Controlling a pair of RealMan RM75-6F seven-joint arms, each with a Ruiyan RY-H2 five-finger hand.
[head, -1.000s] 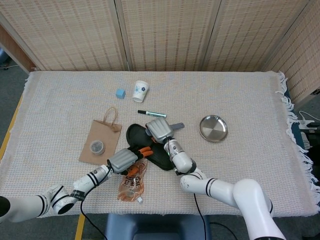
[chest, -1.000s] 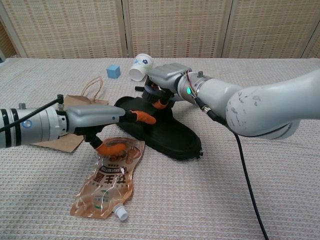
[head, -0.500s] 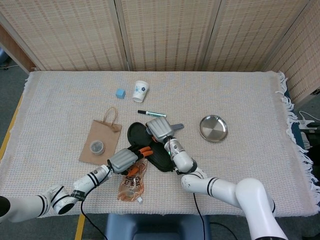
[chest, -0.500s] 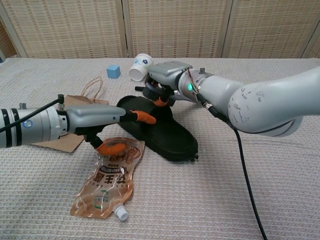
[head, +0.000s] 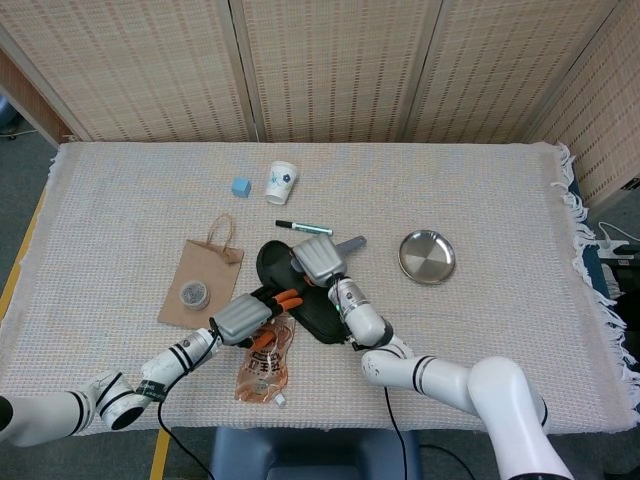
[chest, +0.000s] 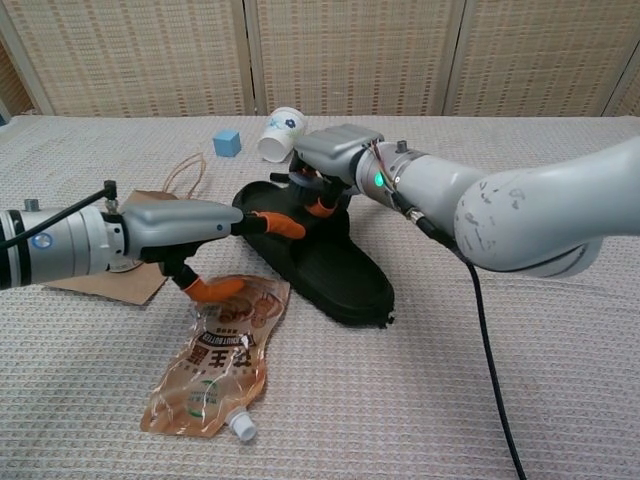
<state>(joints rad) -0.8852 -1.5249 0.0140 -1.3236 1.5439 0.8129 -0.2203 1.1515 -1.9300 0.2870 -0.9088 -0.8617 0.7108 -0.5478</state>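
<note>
Black slipper (head: 300, 295) (chest: 325, 262) is seen lying near the middle of the table (head: 480, 200) (chest: 480, 400), with its long side running from 10 o'clock to 4 o'clock in the chest view. A brush is held against its far end by the right hand (head: 318, 258) (chest: 325, 160), whose fingers are curled down around the edge of the slipper. The near side of the slipper is touched by the orange fingertips (chest: 283, 224) of the left hand (head: 243, 315) (chest: 185, 222). Whether the left hand is really gripping the slipper cannot be told; its fingers are stretched out, and 1 lower fingertip is pressed on the orange peanut butter pouch (head: 265, 365) (chest: 215, 360). The pouch is laid flat at 6 o'clock from the left hand, with its white cap at the near end. A brown paper bag (head: 200, 280) (chest: 150, 215) with a small round tub (head: 193, 294) on it is found at 9 o'clock from the slipper. A black marker (head: 303, 227) is placed at 12 o'clock, just past the right hand. A tipped paper cup (head: 281, 182) (chest: 281, 132) and a blue cube (head: 240, 186) (chest: 227, 142) are seen farther back at 11 o'clock. A round metal plate (head: 427, 256) is set at 3 o'clock, well apart from the slipper.
</note>
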